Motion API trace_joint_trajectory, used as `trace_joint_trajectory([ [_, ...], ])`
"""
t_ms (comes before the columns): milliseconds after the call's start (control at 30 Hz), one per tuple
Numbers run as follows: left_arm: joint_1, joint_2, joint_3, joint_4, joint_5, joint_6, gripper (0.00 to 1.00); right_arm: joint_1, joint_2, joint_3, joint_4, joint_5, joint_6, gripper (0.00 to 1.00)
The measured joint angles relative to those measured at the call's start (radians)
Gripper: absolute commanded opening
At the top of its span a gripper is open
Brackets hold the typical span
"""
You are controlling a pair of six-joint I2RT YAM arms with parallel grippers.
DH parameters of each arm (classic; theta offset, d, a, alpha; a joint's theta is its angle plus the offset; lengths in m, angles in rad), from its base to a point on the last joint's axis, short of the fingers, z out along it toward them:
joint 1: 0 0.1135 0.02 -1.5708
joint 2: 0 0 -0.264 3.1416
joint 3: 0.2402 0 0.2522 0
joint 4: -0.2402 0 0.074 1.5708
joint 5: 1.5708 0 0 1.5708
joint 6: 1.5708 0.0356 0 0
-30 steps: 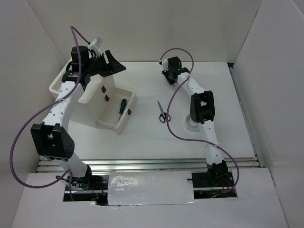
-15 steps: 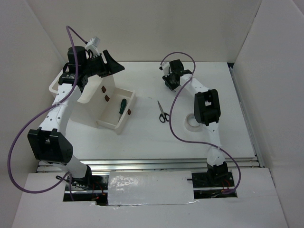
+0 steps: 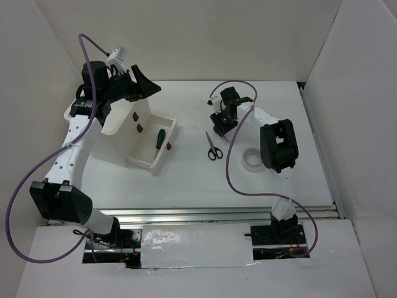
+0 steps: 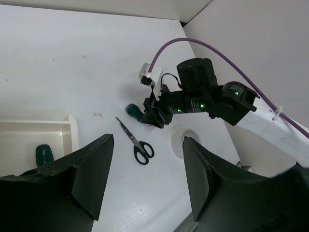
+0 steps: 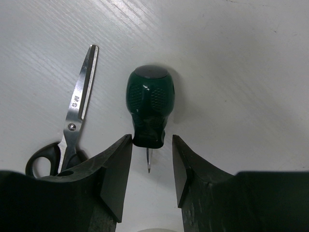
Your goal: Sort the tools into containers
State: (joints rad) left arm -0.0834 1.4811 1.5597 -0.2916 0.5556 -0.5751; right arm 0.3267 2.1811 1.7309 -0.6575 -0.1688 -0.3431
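The short stubby green screwdriver (image 5: pixel 149 104) lies on the table, also seen in the left wrist view (image 4: pixel 133 110). My right gripper (image 5: pixel 152 162) (image 3: pixel 219 126) is open just over it; the blade tip lies between the jaws and the handle's end sits at the fingertips. The black-handled scissors (image 3: pixel 213 148) (image 5: pixel 72 130) (image 4: pixel 136 144) lie just left of it. The white tape roll (image 3: pixel 252 158) lies by the right arm. The longer green screwdriver (image 3: pixel 159 138) (image 4: pixel 43 153) lies in the pulled-out drawer (image 3: pixel 144 161) of the white cabinet (image 3: pixel 118 139). My left gripper (image 3: pixel 141 87) (image 4: pixel 147 145) is open and empty, held above the cabinet.
White walls close in the table at the left, back and right. Two more small red-brown drawer handles (image 3: pixel 135 117) show on the cabinet front. The right arm's purple cable (image 3: pixel 229 155) loops over the table near the scissors.
My right gripper has come nearer, from the back of the table to the stubby screwdriver, uncovering the tape roll. My left arm has lifted and drawn slightly left.
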Motion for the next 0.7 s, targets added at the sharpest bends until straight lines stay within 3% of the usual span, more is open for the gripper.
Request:
trace_joint_trajectory([
  [133, -0.001, -0.01, -0.003, -0.001, 0.0, 0.0, 0.72, 0.001, 0.056, 0.123, -0.052, 0.007, 0.023, 0.56],
  [500, 0.0, -0.022, -0.033, -0.021, -0.008, 0.023, 0.72, 0.02, 0.127, 0.199, -0.078, 0.034, 0.029, 0.49],
  [633, 0.0, -0.04, -0.043, -0.024, -0.009, 0.022, 0.72, 0.023, 0.127, 0.199, -0.09, 0.036, 0.023, 0.24],
  [700, 0.0, -0.051, -0.045, -0.024, -0.01, 0.022, 0.72, 0.023, 0.127, 0.205, -0.102, 0.035, 0.027, 0.03],
])
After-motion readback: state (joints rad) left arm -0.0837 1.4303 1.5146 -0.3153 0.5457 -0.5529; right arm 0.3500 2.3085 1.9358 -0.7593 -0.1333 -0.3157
